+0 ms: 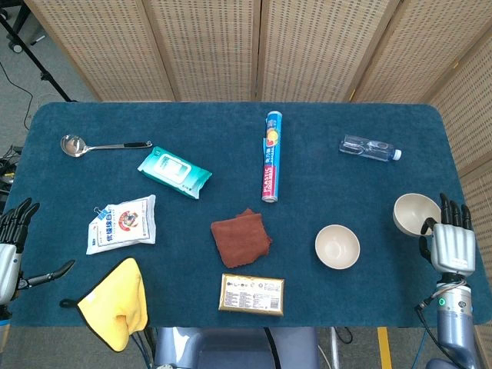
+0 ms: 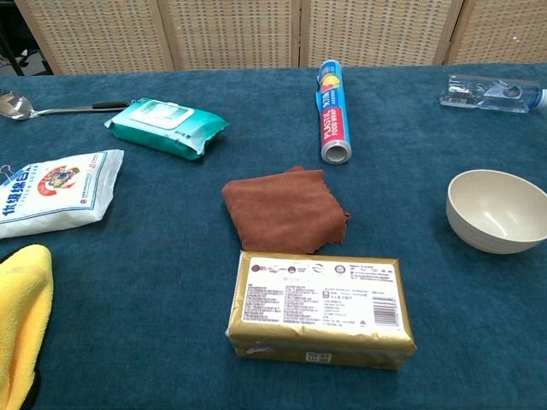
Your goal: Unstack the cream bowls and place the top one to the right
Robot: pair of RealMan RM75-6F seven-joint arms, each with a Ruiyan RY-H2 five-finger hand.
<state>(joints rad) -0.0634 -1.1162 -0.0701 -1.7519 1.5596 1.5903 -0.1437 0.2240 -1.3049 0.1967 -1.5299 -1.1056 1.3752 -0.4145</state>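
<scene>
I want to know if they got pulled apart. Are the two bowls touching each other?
Apart. The head view shows bare blue table between the bowl in the middle and the other bowl, which the right hand holds near the edge.

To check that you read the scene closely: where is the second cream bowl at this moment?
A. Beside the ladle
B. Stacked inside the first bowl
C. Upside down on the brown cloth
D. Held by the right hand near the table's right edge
D: in the head view the right hand grips the second cream bowl near the table's right edge, apart from the first bowl.
</scene>
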